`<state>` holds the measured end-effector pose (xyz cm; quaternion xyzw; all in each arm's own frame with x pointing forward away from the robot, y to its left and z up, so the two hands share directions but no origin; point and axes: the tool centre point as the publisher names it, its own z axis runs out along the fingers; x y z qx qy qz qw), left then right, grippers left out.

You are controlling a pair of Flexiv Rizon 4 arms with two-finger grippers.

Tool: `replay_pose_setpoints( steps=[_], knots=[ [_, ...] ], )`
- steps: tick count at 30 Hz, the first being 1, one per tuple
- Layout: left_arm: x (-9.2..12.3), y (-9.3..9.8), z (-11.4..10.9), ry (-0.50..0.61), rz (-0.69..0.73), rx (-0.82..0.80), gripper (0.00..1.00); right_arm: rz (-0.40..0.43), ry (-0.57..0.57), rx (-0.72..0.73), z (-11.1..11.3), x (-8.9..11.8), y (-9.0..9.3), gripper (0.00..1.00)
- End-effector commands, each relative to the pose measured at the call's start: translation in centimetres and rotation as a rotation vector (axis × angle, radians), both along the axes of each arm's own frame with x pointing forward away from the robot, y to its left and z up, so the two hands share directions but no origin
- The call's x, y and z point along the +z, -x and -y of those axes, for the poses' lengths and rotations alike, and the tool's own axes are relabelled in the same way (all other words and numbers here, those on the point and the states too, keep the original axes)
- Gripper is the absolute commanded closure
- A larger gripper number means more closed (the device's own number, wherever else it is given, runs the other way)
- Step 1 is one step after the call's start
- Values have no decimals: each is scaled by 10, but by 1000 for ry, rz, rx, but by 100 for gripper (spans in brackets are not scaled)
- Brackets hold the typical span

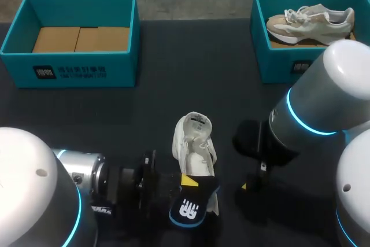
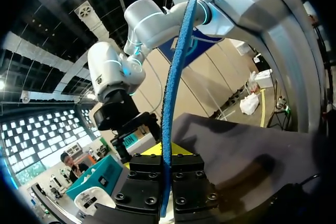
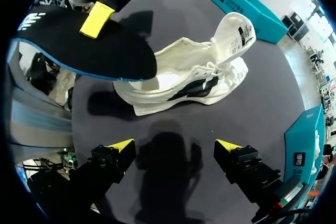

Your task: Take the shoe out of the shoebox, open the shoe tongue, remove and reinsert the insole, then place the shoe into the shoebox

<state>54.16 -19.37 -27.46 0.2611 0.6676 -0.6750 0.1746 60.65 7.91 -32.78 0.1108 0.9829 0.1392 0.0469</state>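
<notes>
Horizontally: left arm [image 1: 81,174], insole [image 1: 188,206] in jaws.

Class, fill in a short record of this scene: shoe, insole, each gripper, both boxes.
shoe: white shoe on the table, outside both boxes, tongue pulled open
insole: black insole, out of the shoe
left gripper: shut on the insole
right gripper: open, empty
left shoebox: cardboard only
right shoebox: holds a beige shoe
</notes>
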Motion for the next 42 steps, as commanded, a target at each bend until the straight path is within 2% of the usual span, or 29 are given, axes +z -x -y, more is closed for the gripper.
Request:
replay_pose_setpoints(
  steps=[1, 29, 42],
  knots=[
    [-5, -1, 5, 4, 0, 0, 100, 2, -1, -1, 0, -2, 1, 0],
    [-9, 10, 7, 17, -44, 0, 100, 2, -1, -1, 0, -2, 1, 0],
    [-13, 2, 6, 15, -45, 39, 100, 2, -1, -1, 0, -2, 1, 0]
  ],
)
